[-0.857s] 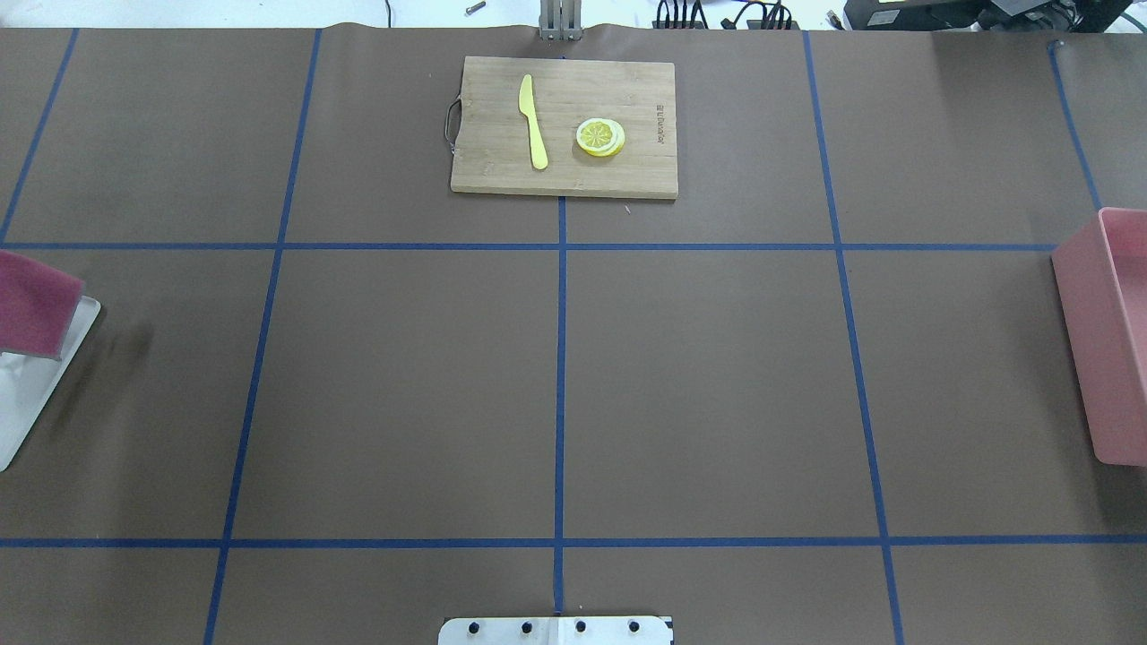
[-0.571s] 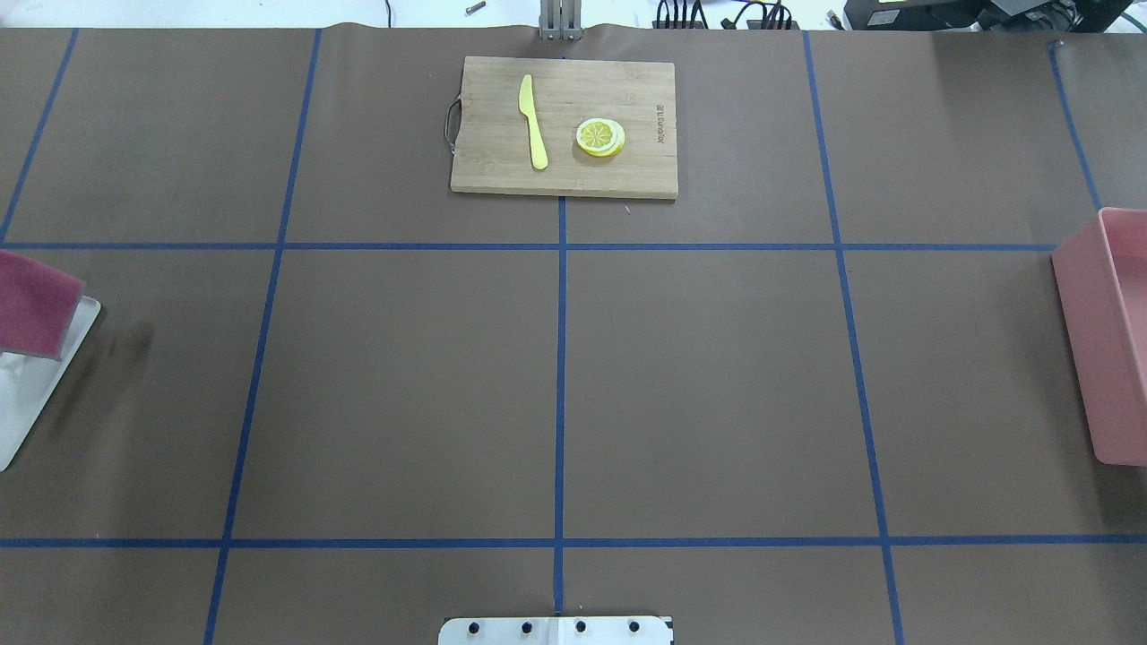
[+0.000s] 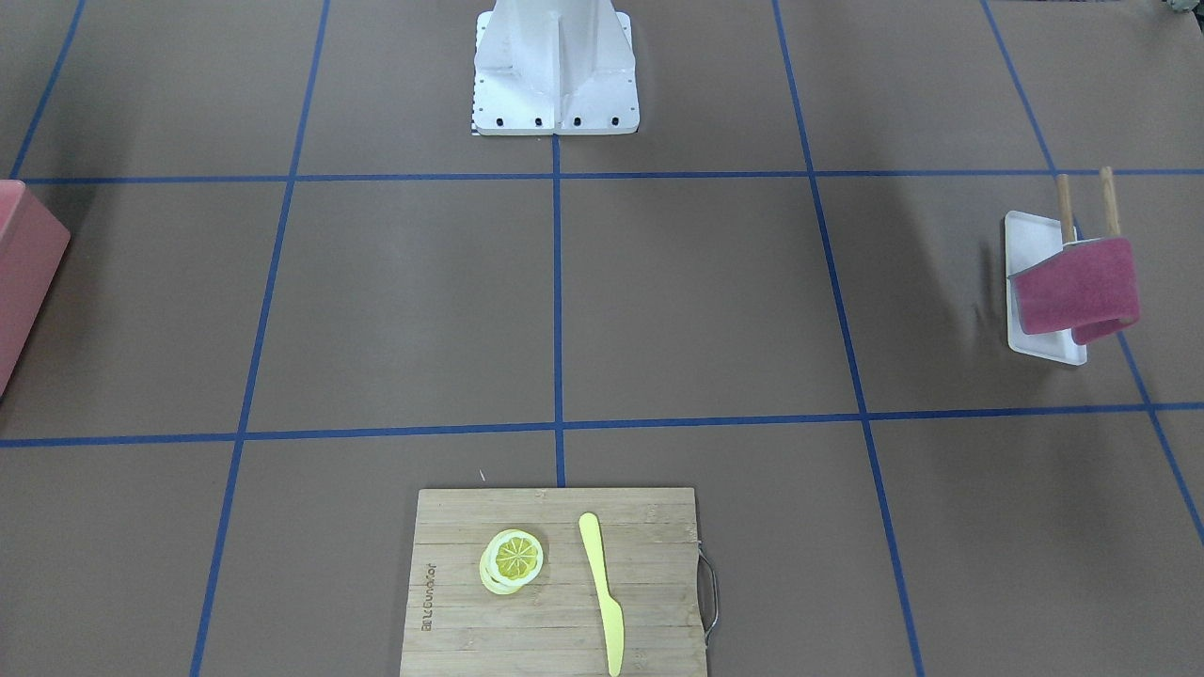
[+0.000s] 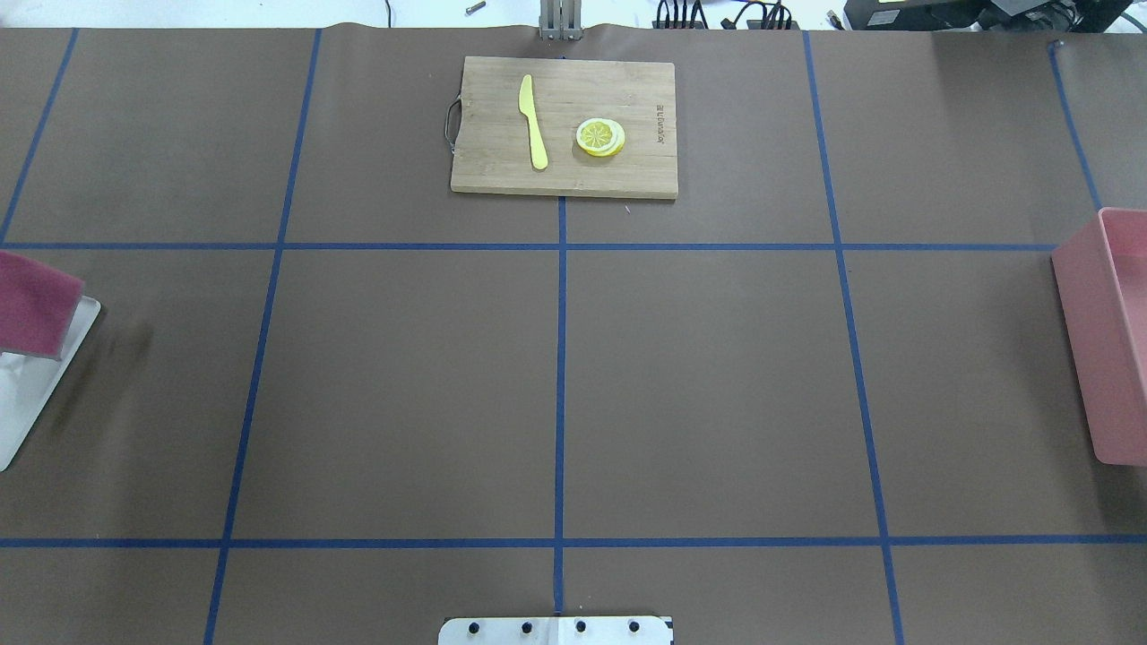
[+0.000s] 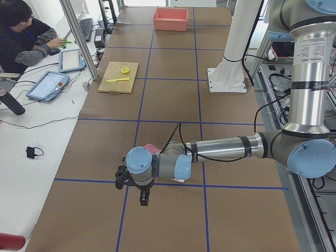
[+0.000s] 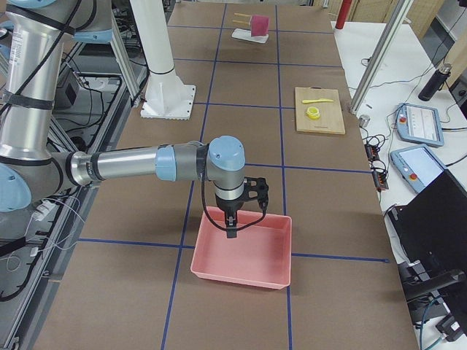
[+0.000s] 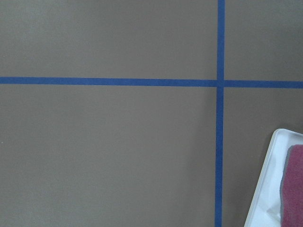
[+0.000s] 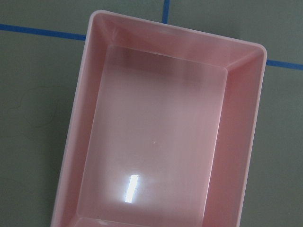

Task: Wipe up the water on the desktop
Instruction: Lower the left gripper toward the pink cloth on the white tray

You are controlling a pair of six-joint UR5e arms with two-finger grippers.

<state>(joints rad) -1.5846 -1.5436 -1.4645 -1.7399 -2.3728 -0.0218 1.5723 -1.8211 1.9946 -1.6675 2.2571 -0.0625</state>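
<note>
Cloth (image 4: 31, 305) at left edge of desktop (image 4: 699, 385), pink bin (image 4: 1107, 340) at right.

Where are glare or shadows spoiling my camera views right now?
Right wrist view: a white glare streak on the glossy floor of the pink plastic bin. Front-facing view: the maroon cloth throws a soft shadow on the matte brown desktop. Overhead view: even, sharp.

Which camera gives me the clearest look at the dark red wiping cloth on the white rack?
Exterior front-facing: the whole dark red cloth shows, hanging on its white rack. Overhead crops it at the edge; left wrist catches a corner; exterior right shows it tiny; exterior left mostly hides it.
</note>
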